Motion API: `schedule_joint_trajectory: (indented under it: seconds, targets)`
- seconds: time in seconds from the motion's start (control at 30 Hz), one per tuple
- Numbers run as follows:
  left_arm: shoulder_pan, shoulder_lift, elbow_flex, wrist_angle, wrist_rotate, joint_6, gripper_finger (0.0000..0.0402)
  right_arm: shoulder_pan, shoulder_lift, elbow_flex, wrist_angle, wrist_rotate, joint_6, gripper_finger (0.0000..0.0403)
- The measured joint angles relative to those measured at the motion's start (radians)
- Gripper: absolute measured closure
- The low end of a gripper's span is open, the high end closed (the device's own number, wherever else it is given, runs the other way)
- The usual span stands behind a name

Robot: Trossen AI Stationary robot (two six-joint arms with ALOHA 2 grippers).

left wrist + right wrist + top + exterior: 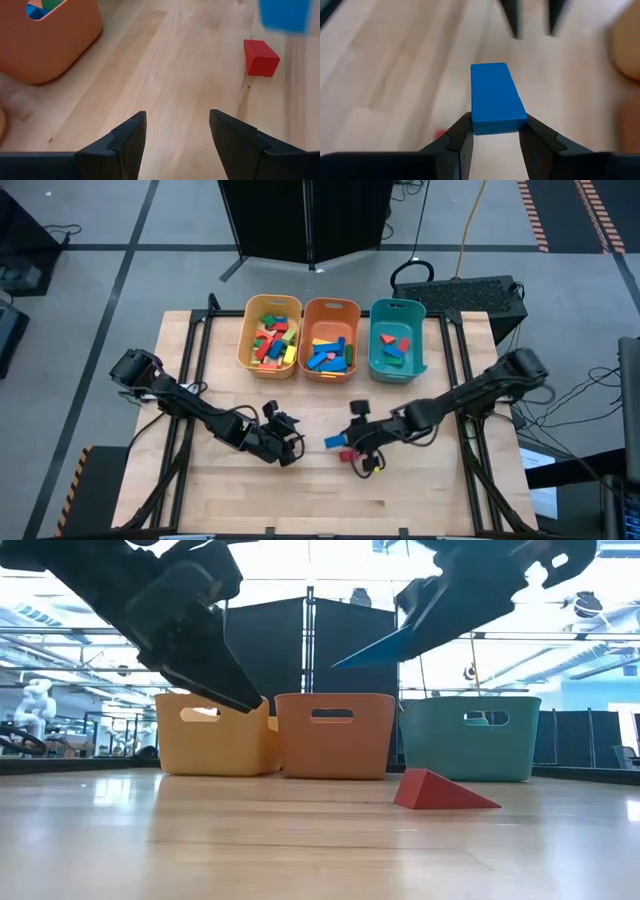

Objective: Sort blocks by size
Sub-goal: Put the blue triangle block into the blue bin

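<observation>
My right gripper (pixel 495 125) is shut on a flat blue block (pixel 496 95), which hangs above the table's middle (pixel 333 443). A red wedge-shaped block (pixel 440 790) lies flat on the table just below it (pixel 347 455). To their left my left gripper (pixel 177 120) stands open with nothing between its fingers, and its wrist view shows the red block (pixel 260 57). Other blocks lie in the three bins at the far side. My right gripper pinches the blue block's two long sides (pixel 476 125) between its two fingers, at the end nearest the wrist. The fingers slant down from the table's right and lie along the block, which sticks out past them. It is lifted clear (pixel 380 648), free end tilted down.
A yellow bin (pixel 270 332), an orange bin (pixel 330 338) and a teal bin (pixel 397 338) stand side by side at the far edge, each with blocks inside. Bare wooden tabletop (pixel 400 490) lies near the front edge.
</observation>
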Motion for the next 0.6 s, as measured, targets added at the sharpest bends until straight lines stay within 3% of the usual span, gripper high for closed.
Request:
schedule_joint_trajectory:
  seconds: [0.33, 0.6]
  targets:
    - [-0.001, 0.0, 0.0, 0.001, 0.001, -0.014, 0.0183, 0.007, -0.276, 0.0, -0.408, 0.249, 0.102, 0.0283]
    - [-0.001, 0.0, 0.0, 0.018, 0.001, -0.017, 0.0183, -0.057, -0.459, 0.0, -0.606, 0.395, 0.177, 0.0282]
